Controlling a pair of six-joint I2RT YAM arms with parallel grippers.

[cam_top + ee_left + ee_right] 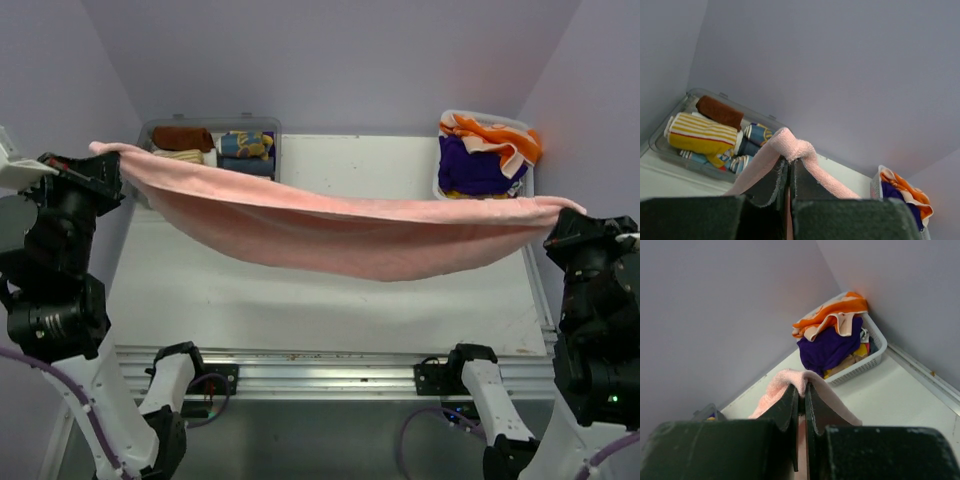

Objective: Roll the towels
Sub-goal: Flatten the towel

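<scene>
Left gripper (pixel 789 165) jaws are closed to a thin slit, clamping one corner of the pink towel (pixel 340 235), and right gripper (pixel 801 392) jaws pinch the opposite corner alike. Towel hangs stretched between them above the table (pixel 300 310), sagging at mid-span. Judged step: spreading before rolling; the next move calls for lowering both arms evenly to lay it flat on the table, without wrinkles.
</scene>
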